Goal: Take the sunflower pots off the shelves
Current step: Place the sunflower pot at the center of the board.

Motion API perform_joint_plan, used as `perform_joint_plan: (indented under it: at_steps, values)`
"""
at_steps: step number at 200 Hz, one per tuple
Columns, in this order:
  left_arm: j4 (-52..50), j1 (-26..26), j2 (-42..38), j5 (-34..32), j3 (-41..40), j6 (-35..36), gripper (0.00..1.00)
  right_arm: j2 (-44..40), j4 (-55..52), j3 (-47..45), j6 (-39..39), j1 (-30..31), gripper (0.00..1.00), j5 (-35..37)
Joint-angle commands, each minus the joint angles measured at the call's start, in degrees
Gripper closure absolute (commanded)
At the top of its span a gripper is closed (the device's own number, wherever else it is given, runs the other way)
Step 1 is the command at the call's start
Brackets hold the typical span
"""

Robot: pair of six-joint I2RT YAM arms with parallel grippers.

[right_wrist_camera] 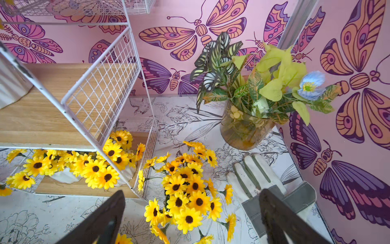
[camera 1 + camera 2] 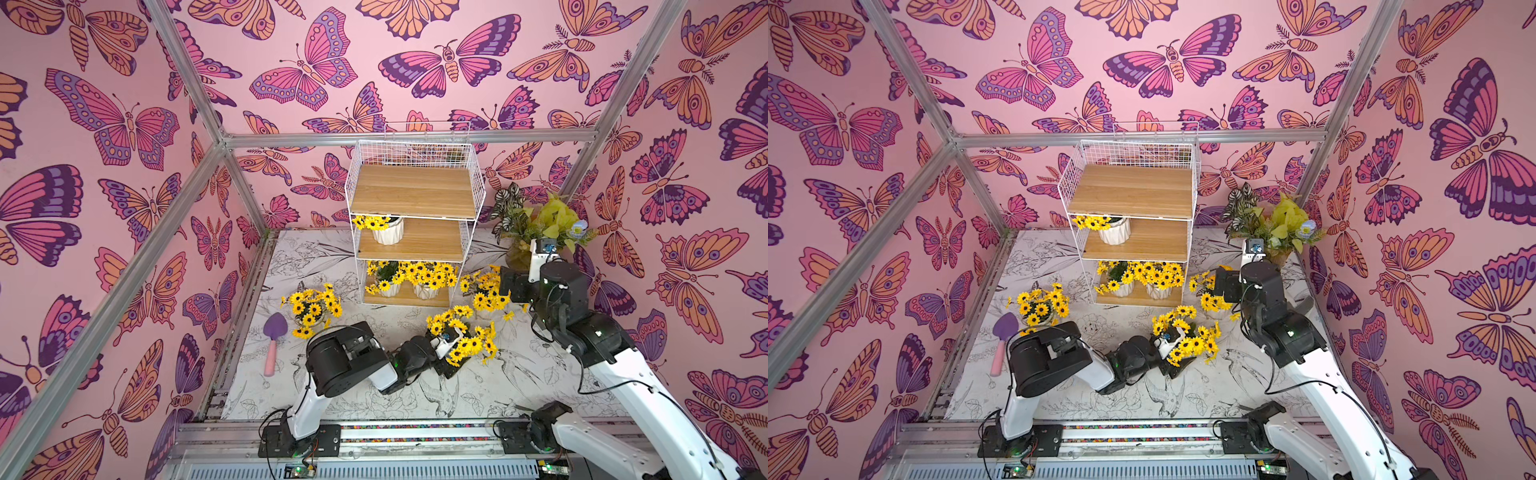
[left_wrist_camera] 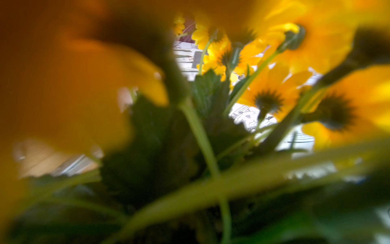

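The shelves [image 2: 413,191] stand at the back of the table, with the top board bare. One sunflower pot [image 2: 387,232] sits at the left of the middle board and two sunflower pots [image 2: 388,286] [image 2: 426,286] stand on the bottom board. Three more are on the table: a left pot [image 2: 309,309], a centre pot [image 2: 461,338] and a right pot [image 2: 486,291]. My left gripper [image 2: 455,359] is buried in the centre pot's flowers, and stems and petals fill the left wrist view, hiding its jaws. My right gripper [image 1: 192,211] hangs open above the right pot [image 1: 185,196].
An amber glass vase [image 1: 242,131] of patterned leaves stands in the back right corner. A white and grey glove [image 1: 263,183] lies beside the right pot. A purple trowel [image 2: 272,345] with a pink handle lies at the left. Pink butterfly walls close three sides.
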Motion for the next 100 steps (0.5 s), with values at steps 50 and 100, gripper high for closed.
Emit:
perform_joint_plan:
  at_steps: [50, 100]
  values:
    - [8.82, -0.43, 8.27, 8.25, 12.15, -4.76, 0.66, -2.41, -5.26, 0.92, -0.96, -0.45, 0.01, 2.84]
    - [5.56, -0.38, 14.42, 11.70, 20.53, -6.05, 0.66, -2.57, -5.94, 1.12, -0.32, -0.50, 0.01, 2.40]
